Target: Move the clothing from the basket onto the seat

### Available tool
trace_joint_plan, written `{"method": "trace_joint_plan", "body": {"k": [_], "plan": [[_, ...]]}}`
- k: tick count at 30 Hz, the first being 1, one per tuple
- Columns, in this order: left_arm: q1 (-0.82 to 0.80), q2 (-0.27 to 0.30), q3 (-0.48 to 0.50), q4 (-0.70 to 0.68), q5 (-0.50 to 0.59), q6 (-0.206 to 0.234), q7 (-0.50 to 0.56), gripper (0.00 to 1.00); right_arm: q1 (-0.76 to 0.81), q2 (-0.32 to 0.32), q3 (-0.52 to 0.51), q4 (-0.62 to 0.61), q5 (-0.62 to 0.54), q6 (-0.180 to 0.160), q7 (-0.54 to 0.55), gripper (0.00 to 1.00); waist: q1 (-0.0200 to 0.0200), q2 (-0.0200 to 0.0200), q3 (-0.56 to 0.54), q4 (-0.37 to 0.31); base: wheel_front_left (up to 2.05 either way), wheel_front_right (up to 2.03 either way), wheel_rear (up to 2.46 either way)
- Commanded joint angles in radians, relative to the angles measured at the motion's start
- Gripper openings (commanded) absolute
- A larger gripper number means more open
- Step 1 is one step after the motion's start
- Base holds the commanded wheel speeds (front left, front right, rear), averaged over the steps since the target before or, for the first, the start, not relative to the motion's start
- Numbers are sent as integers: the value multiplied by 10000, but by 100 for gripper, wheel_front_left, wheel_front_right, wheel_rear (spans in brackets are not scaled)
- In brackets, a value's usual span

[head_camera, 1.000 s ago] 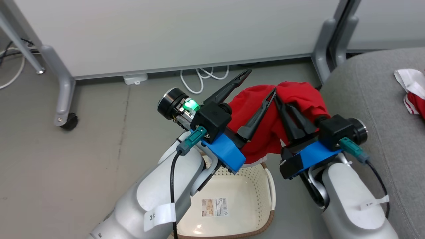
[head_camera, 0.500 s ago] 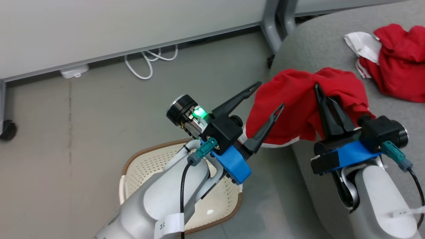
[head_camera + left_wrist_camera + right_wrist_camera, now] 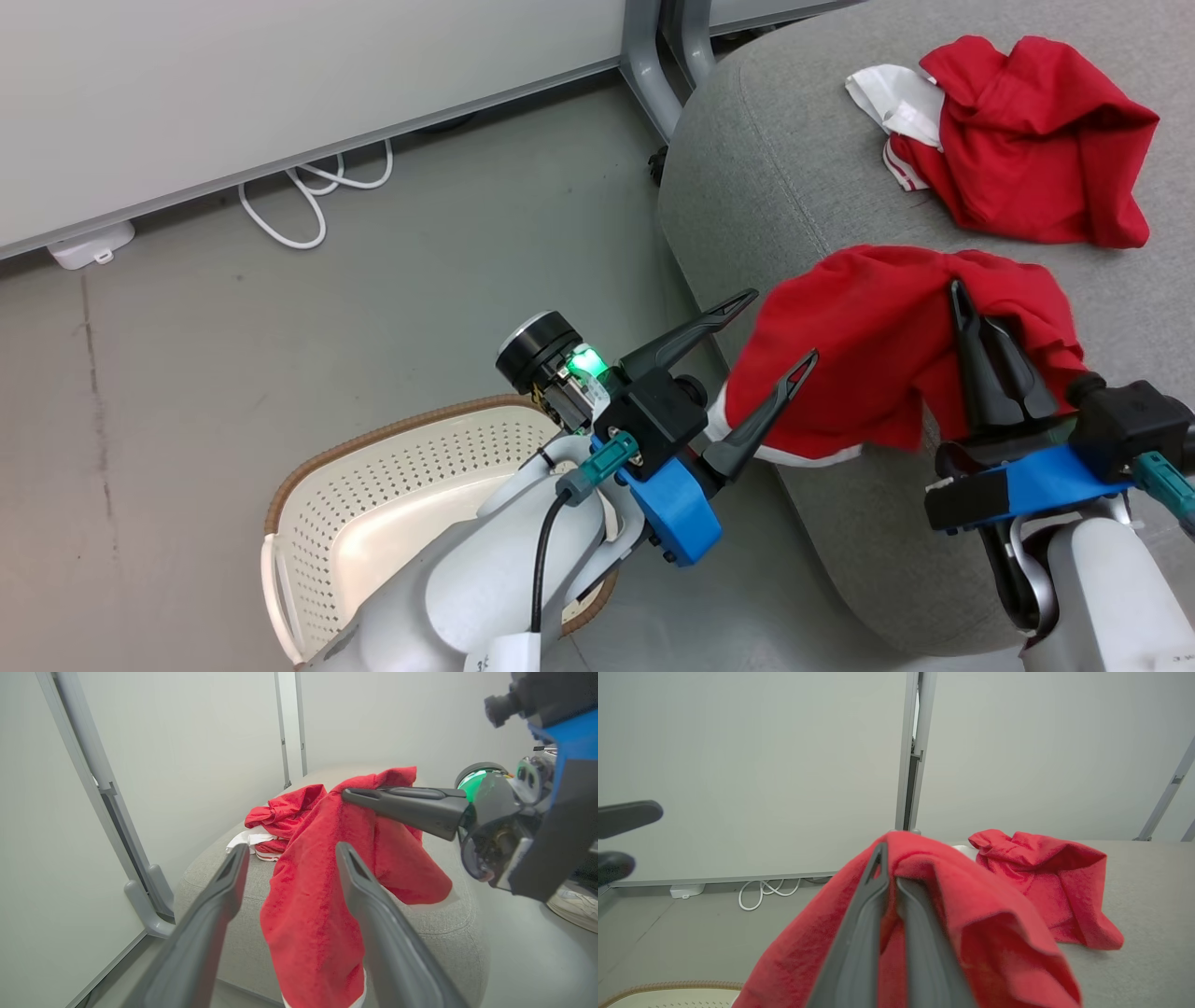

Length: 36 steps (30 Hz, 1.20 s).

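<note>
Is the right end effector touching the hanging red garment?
Touching. The right wrist view shows the right end effector shut on a fold of the garment, with red fabric draped over both fingers.

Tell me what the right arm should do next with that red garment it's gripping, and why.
Probably carry it a little farther over the seat, then open. The right gripper is shut on the red garment, which hangs at the seat's near edge with its hem drooping off the side. The left gripper is open, gripping nothing.
</note>
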<state>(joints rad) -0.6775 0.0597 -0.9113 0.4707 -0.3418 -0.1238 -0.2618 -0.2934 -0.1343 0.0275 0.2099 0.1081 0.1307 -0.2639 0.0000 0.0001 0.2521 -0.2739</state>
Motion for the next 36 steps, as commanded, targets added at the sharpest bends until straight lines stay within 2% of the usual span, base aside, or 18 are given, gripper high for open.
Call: {"method": "trace_joint_plan", "body": {"k": [1,8,13,21,25,30,36], "plan": [[70,20,27,7,4,-29,-48,100,157,-31,-57,-110,58,1,-8,0,0,-1,2,-34,0,0,0],[61,-6,41,20,50,-52,-48,100,336,-52,-291,-217,49,1,-8,0,0,-1,-2,-32,0,0,0],[-131,-9,78,-19,170,-59,-48,100,-118,-43,-332,-330,25,1,-8,0,0,-1,187,51,0,0,0],[-1072,-13,61,-127,525,-58,-46,100,-2197,-652,-603,-804,52,1,-8,0,0,-1,1747,353,0,0,0],[-1735,101,45,-100,765,-61,2,100,-3891,-1104,-1220,-1235,-53,1,-9,0,0,-1,2877,435,0,0,0],[-2556,236,-71,-212,1056,-68,158,100,-5913,-1839,-2754,-1412,151,1,-8,0,0,-1,4261,558,0,0,0],[-3314,415,-187,-452,1317,-74,342,100,-7285,-3016,-4178,-735,273,1,-8,0,0,-1,5512,594,0,0,0]]}}
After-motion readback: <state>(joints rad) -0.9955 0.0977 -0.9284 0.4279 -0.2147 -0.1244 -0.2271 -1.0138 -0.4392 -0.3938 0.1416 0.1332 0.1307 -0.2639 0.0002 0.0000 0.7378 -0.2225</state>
